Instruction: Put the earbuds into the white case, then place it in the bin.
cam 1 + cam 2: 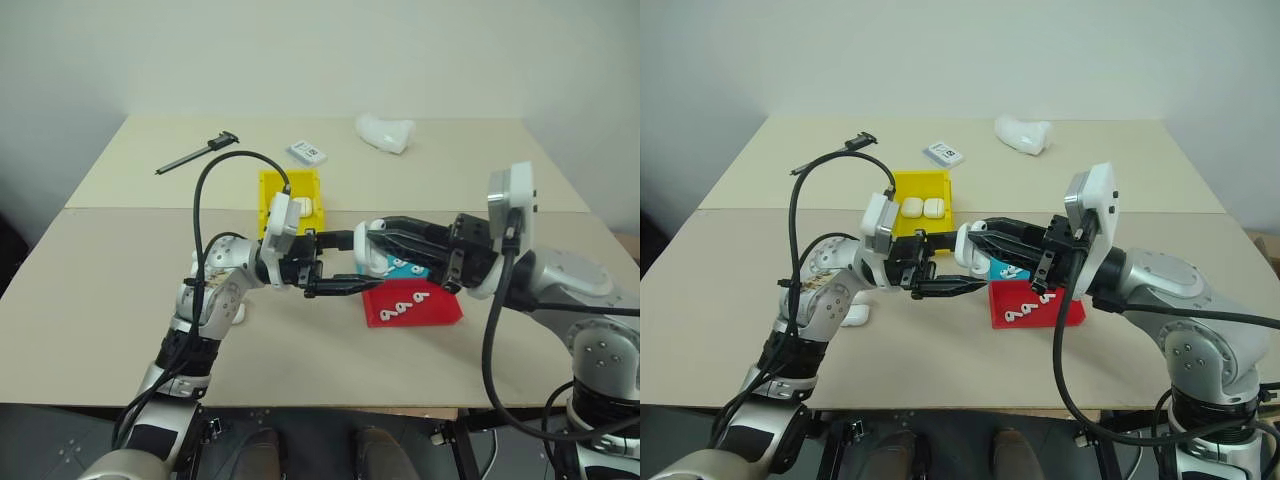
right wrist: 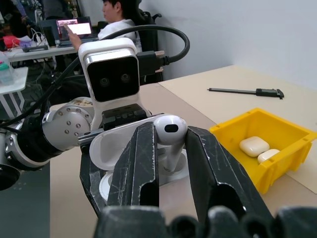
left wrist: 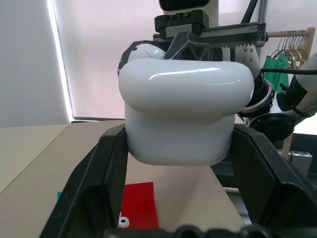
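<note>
Our right gripper point(image 2: 168, 148) pinches one tiny glossy white plastic earbud point(image 2: 170, 133) between its two black fingers, bulb up and stem pointing down toward the open small glossy white rounded plastic case point(image 3: 181, 116). Our left gripper point(image 3: 181, 198) is clamped on the lower body of that case and carries it in the air, above the table and just in front of the bright yellow rectangular plastic bin point(image 1: 270, 190). The lid stands open on the side toward the left wrist.

We judge the earbud to be very light, stiff and slippery, so a firm pinch on the bulb, with the stem free, seems the best hold. The case is also smooth and light; the flat sides of its body look to be the safest place to take it, well clear of the hinge.

Inside the bin lie two closed white cases point(image 2: 258, 148). More earbuds point(image 1: 405, 309) wait in the shallow red tray point(image 1: 440, 315), in front of the bin.
</note>
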Action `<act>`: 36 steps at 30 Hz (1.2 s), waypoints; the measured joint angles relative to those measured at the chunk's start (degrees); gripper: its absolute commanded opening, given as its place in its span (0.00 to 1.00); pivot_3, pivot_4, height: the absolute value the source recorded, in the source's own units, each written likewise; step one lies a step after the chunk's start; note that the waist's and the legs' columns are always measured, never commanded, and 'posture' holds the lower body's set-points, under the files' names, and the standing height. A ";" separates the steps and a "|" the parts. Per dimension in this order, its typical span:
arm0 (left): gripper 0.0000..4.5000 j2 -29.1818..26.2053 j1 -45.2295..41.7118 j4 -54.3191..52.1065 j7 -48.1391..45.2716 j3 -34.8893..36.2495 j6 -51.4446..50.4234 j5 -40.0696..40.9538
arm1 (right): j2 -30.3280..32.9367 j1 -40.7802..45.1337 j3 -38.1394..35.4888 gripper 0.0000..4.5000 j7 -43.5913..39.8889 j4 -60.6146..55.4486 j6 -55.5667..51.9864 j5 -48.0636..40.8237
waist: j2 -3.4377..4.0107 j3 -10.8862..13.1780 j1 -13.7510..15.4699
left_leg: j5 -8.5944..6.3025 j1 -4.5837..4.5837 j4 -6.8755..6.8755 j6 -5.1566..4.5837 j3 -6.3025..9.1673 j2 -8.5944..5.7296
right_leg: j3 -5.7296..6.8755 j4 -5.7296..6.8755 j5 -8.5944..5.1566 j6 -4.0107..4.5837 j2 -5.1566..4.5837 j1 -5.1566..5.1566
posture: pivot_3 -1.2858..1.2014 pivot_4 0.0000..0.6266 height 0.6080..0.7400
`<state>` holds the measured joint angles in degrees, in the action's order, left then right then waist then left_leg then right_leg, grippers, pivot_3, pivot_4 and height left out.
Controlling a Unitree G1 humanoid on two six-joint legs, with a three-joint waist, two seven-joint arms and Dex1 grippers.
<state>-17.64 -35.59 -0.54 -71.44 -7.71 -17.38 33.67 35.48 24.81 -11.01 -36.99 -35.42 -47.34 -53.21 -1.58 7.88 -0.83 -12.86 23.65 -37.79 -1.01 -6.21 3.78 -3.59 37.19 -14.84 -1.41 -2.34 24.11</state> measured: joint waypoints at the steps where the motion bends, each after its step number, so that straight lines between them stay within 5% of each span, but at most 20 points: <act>1: 0.62 0.04 0.00 -0.05 0.00 0.00 0.00 0.00 | 0.02 -0.03 0.35 0.13 0.02 0.05 0.51 0.50 | 0.00 0.00 0.00 | 0.00 0.00 0.00 0.00 -0.01 0.00 | 0.00 0.00 0.00 0.00 0.00 0.00 | 0.52 0.24 1.00; 5: 0.62 0.12 0.08 -0.36 0.09 -0.06 -0.03 -0.03 | 0.48 -0.56 1.24 0.13 -0.32 0.08 2.29 1.67 | 0.00 0.00 0.02 | 0.00 0.01 0.00 0.00 -0.01 0.00 | 0.00 -0.01 0.00 0.00 0.00 0.00 | 0.52 0.24 1.00; 15: 0.62 0.30 0.31 -0.37 1.42 0.49 0.34 -0.49 | 2.47 -1.60 1.55 0.85 -3.33 0.59 3.42 2.33 | 0.00 0.00 0.05 | 0.00 0.00 0.00 0.00 0.00 0.00 | 0.01 -0.02 0.00 0.00 0.00 -0.01 | 0.52 0.24 1.00; 24: 0.62 -0.32 0.38 -0.83 2.45 1.64 0.91 -0.65 | 4.06 0.15 0.35 0.85 -3.44 4.86 3.26 1.22 | 0.00 0.00 0.05 | 0.00 0.00 0.00 0.00 -0.01 0.00 | 0.00 -0.02 0.00 0.00 0.00 -0.01 | 0.52 0.24 1.00; 29: 0.62 -2.51 1.55 -1.30 2.28 2.92 0.85 -0.14 | 10.36 5.77 -0.77 0.85 -6.66 13.96 3.50 4.06 | 0.00 0.00 0.01 | 0.00 -0.02 0.01 0.00 -0.04 0.00 | -0.01 -0.02 0.00 0.00 0.00 0.01 | 0.52 0.24 1.00; 33: 0.62 -5.14 2.61 -1.72 1.97 4.52 0.76 0.12 | 18.88 15.06 13.44 0.85 -18.48 27.01 12.24 21.09 | 0.04 0.01 -0.31 | -0.01 -0.08 0.02 -0.01 -0.17 0.03 | -0.02 -0.04 0.00 0.01 0.02 0.01 | 0.52 0.24 1.00; 36: 0.62 -6.26 2.78 -2.01 2.17 5.81 0.75 0.20 | 17.24 24.12 26.70 0.85 -28.40 39.87 22.51 34.49 | 0.06 0.01 -0.85 | -0.02 -0.11 0.03 -0.03 -0.24 0.05 | -0.09 -0.02 0.00 0.01 0.08 0.04 | 0.52 0.24 1.00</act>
<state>-23.90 -32.81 -2.55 -69.27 -1.90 -16.63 33.87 52.72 48.93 15.69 -65.38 4.45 -24.83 -18.72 -1.52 7.89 -1.68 -12.88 23.54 -37.76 -1.05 -6.46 3.83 -3.68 37.17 -14.83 -1.39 -2.26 24.15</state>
